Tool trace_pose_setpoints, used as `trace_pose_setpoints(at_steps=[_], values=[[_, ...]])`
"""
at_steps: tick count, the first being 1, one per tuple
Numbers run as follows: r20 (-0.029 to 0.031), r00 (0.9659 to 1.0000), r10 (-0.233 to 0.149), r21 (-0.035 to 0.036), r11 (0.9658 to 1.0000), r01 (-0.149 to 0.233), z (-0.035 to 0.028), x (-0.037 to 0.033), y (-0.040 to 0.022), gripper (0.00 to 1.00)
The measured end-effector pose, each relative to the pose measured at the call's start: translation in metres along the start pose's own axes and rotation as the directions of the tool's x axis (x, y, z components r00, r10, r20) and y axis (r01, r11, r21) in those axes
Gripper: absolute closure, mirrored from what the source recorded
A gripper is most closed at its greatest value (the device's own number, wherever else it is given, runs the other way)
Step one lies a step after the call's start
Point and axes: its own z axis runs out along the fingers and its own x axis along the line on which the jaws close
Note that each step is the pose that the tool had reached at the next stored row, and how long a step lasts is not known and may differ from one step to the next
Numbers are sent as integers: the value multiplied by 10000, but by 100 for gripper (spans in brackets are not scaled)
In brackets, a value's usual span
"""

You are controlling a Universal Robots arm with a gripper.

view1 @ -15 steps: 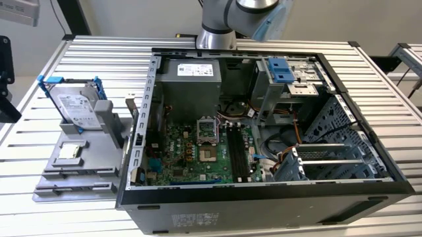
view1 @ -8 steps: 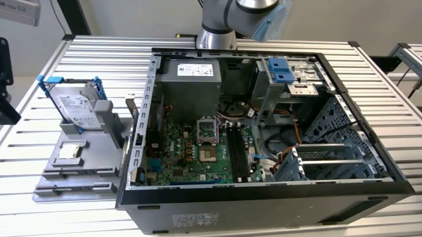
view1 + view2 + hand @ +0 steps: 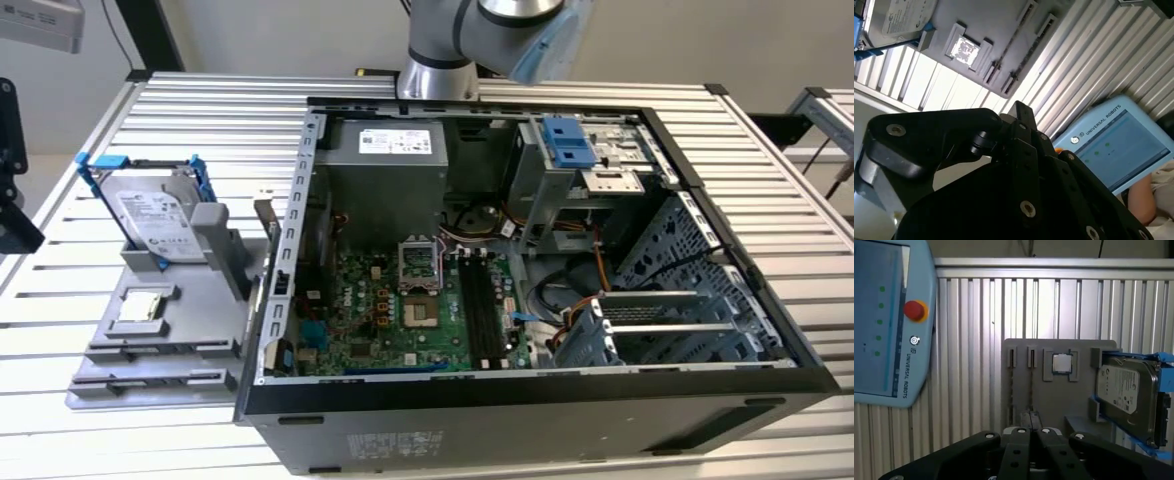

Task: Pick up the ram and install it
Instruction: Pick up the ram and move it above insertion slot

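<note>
1. Gripper [image 3: 1030, 417], first wrist view: black, fingers drawn together with nothing seen between them. It is well apart from the holder and touches no part.
2. Holder [image 3: 1059, 400]: grey slab on the slatted table [image 3: 214, 100]. It is the reference for the entries below.
3. Ram [image 3: 1031, 387]: slim dark strip on edge in a long narrow slot, at the holder's end farthest from the drive. A second like slot [image 3: 1011, 390] runs alongside; I cannot tell whether it is filled.
4. Chip [image 3: 1062, 363]: small silver square, flat in a recess mid-holder, between the ram and the drive.
5. Drive [image 3: 1126, 400]: silver box with a white label, propped at a tilt in a blue bracket [image 3: 1164, 360] at the holder's other end.
6. Case [image 3: 534, 410]: open black tower on its side, just beside the holder on the exterior view's right. Its side wall [image 3: 274, 280] stands between the holder and the board.
7. Memory slots [image 3: 481, 310]: black, well inside the case, flanked by a socket [image 3: 424, 290] and loose cables [image 3: 534, 300].
8. Arm [image 3: 447, 45]: above the case's rear edge, with its gripper end raised beside the holder.
9. Pendant [image 3: 889, 325]: light blue with a red button, off the holder's ram end and apart from it. A person's arm [image 3: 1149, 200] lies beside it in the second wrist view.
</note>
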Motion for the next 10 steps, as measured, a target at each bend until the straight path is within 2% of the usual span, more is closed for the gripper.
trace_pose_setpoints(at_steps=[3, 4, 10], values=[[21, 10000, 0, 4, 10000, 0, 0, 0, 0, 100], [28, 10000, -1, 6, 10000, 1, 0, 0, 0, 0], [68, 10000, -1, 15, 10000, 0, 0, 0, 0, 0]])
